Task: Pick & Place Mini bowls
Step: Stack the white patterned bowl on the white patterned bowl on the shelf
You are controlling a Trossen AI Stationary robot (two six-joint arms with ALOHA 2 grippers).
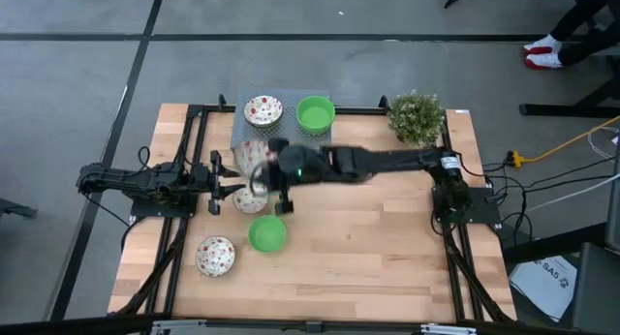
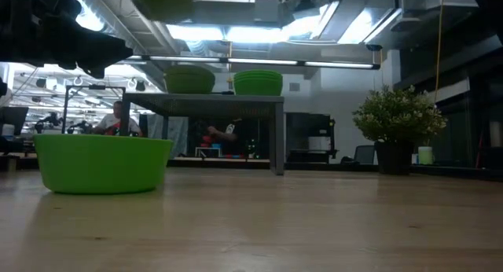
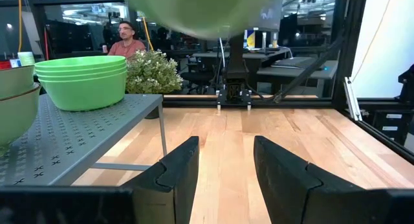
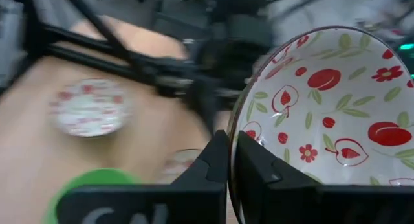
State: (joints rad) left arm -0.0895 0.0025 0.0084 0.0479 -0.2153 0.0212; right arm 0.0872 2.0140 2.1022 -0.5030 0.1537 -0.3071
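My right gripper (image 4: 231, 167) reaches across from the table's right and is shut on a white bowl with red-and-green pattern (image 4: 336, 114), held in the air in front of the grey shelf (image 1: 254, 161). My left gripper (image 3: 226, 166) is open and empty near the table's left side (image 1: 218, 185). On the shelf (image 1: 291, 95) sit a stack of patterned bowls (image 1: 263, 110) and a stack of green bowls (image 1: 315, 113). Resting on the table are a green bowl (image 1: 267, 234), a patterned bowl (image 1: 215, 256) and another patterned bowl (image 1: 249, 202), partly hidden under the right gripper. My right gripper pinches the patterned bowl's rim (image 4: 231, 143), with one finger (image 4: 259, 169) inside the bowl and the other finger (image 4: 213, 166) outside its wall. The bowl is lifted clear of the table and tilted, its patterned inside turned toward the wrist camera.
A bushy green plant (image 1: 417, 117) stands at the table's far right. The grey perforated shelf (image 3: 71, 140) stands on legs at the far middle, beside my left gripper. Bare wood lies across the table's near and right parts (image 1: 387, 248). A person (image 3: 126, 36) sits beyond the table.
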